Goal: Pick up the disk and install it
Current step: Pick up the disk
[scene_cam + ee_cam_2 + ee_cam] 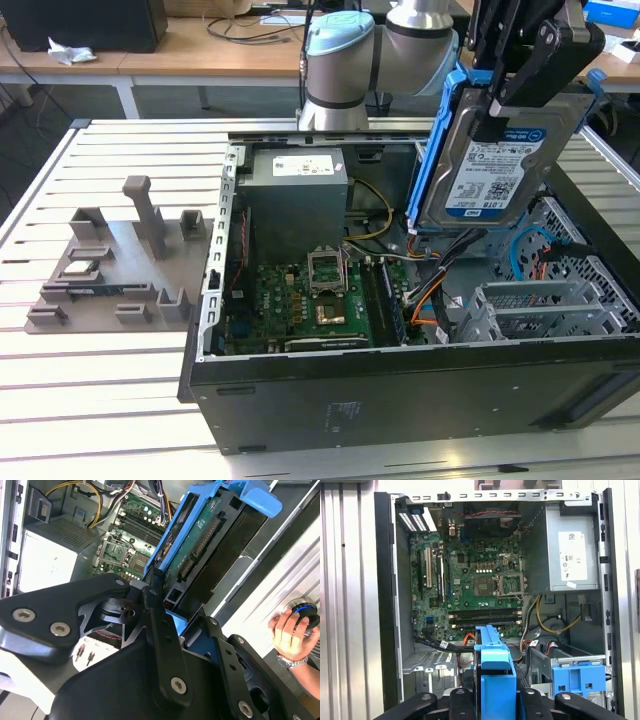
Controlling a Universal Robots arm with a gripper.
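Observation:
My gripper (pixel 503 98) is shut on the disk (pixel 492 172), a silver hard drive with a white and blue label in a blue plastic bracket. The disk hangs nearly upright, tilted, above the right part of the open computer case (pixel 400 392) in the exterior view. In the second wrist view the black fingers (pixel 156 611) clamp one end of the disk (pixel 210 545), whose circuit board side and connector face the camera. The first wrist view looks along the bracket edge (pixel 495 677) down into the case, over the bay area beside the motherboard (pixel 475 580).
Inside the case sit a grey power-supply box (pixel 572 555), loose cables (pixel 545 625), a grey drive cage (pixel 545 310) and a blue latch on a metal cage (pixel 577 677). A grey fixture plate (pixel 120 270) lies on the slatted table at the exterior view's left. A person's hand (pixel 290 630) rests by the case.

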